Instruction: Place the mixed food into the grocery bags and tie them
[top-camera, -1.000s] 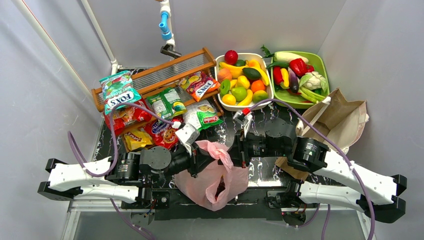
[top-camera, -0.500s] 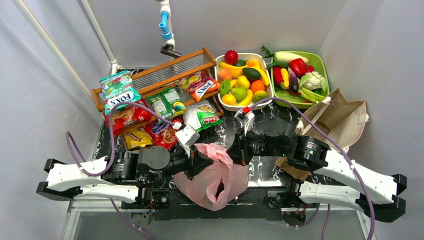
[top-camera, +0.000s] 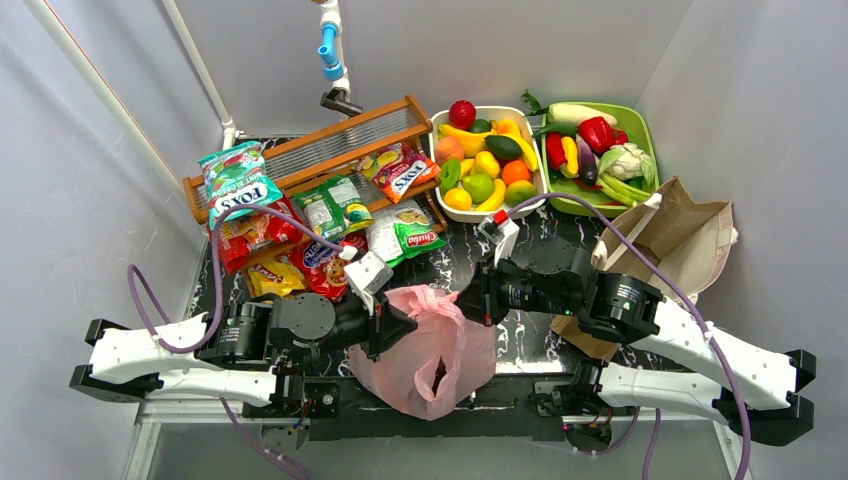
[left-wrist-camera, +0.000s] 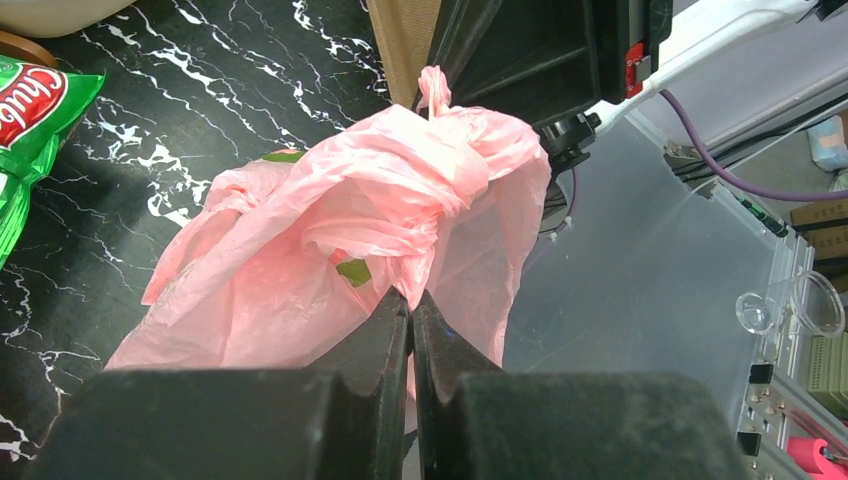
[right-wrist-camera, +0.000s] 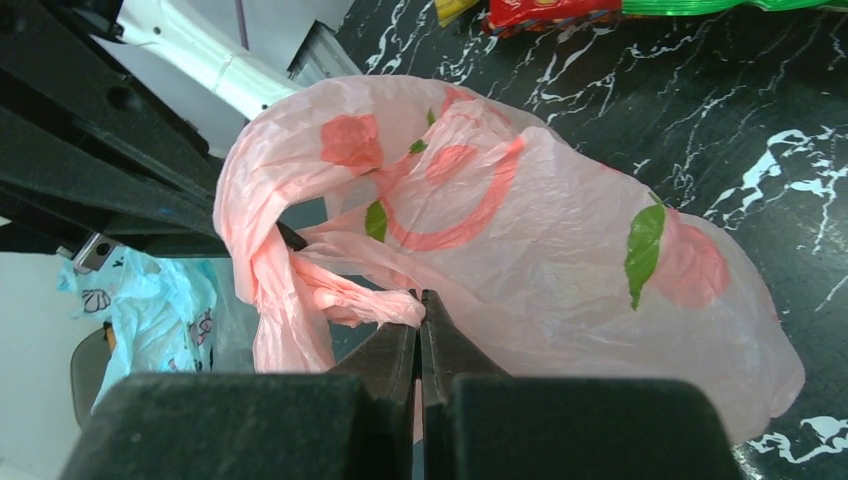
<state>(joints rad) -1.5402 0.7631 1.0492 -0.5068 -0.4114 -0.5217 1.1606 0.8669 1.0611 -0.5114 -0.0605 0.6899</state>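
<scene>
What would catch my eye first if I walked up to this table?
The pink plastic bag printed with red roses sits at the near edge, pinched from both sides by the left gripper and the right gripper, both shut on its thin film. Behind it, bright toy fruit fills a white basket and vegetables a green tray, with snack packets spread to the left.

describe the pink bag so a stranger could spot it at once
At the near edge of the black marble table lies the pink bag, pinched by the left gripper and right gripper. Unlike the stiff brown paper bag at right, it is thin, translucent and rose-printed.
</scene>
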